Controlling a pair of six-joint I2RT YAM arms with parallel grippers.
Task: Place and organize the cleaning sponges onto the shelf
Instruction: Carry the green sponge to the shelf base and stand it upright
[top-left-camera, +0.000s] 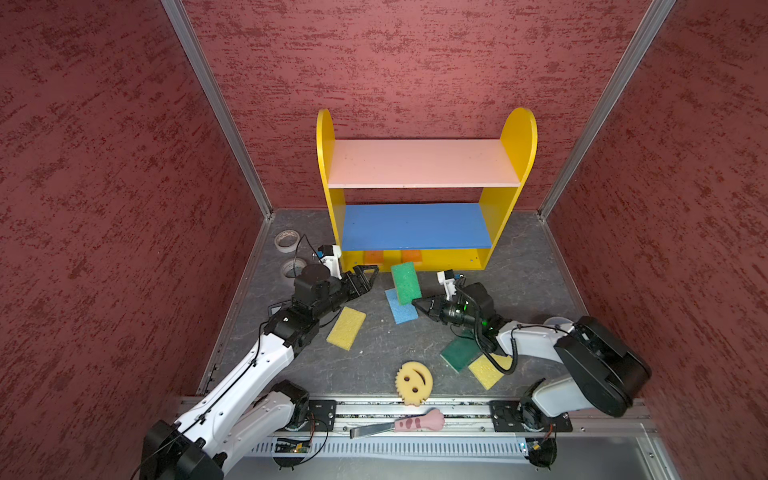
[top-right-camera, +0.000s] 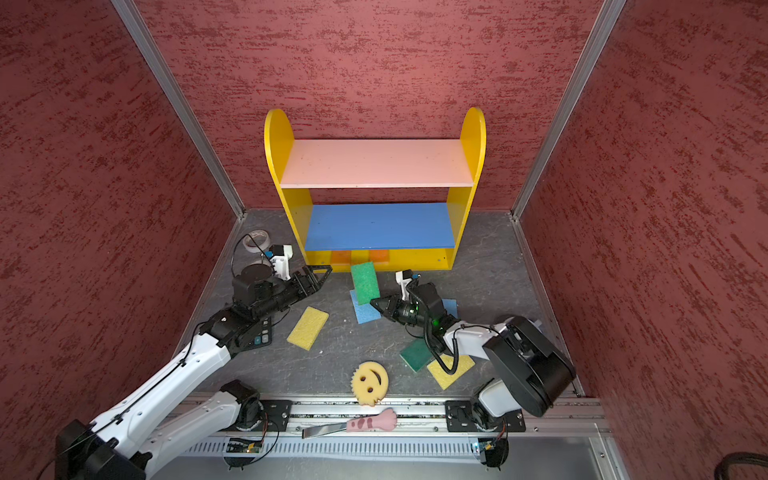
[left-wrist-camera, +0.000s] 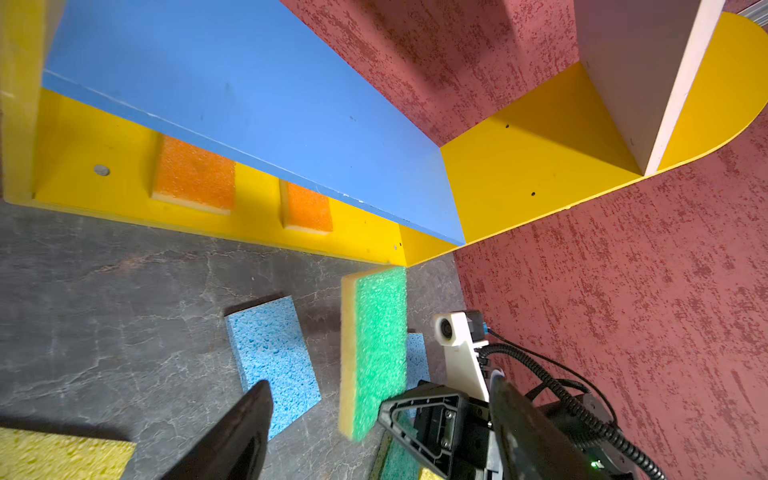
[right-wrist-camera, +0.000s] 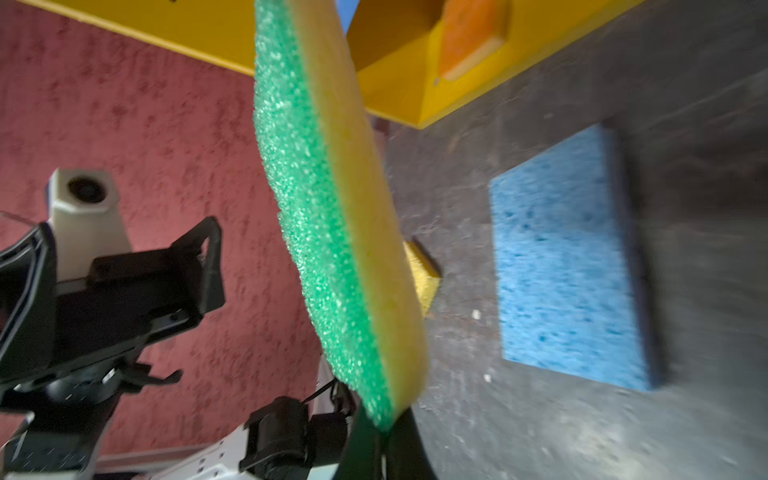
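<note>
Grey marbled flooring meets red stippled walls. Right gripper (top-left-camera: 419, 306) pinches one short end of the green-topped sponge (top-left-camera: 404, 281), coarse scourer over yellow foam, tilted just before the shelf (top-left-camera: 510, 166) base. Left gripper (top-left-camera: 368, 279) stands spread, empty. Two orange sponges (left-wrist-camera: 193, 174) lie half hidden under the blue board (top-left-camera: 415, 226).

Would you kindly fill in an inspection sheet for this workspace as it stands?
Surface: marbled grey tabletop.
Job's things: shelf base holds orange sponge, second orange sponge; green sponge gripped; blue sponge, yellow sponge, second yellow sponge, dark green sponge, smiley sponge on tabletop.
Clutter: tape roll, second tape roll; pink paw tool on front rail.
Grippers: left gripper open, empty; right gripper shut on green sponge.
Cables: black cables along both arms.
Surroundings: red textured walls.
</note>
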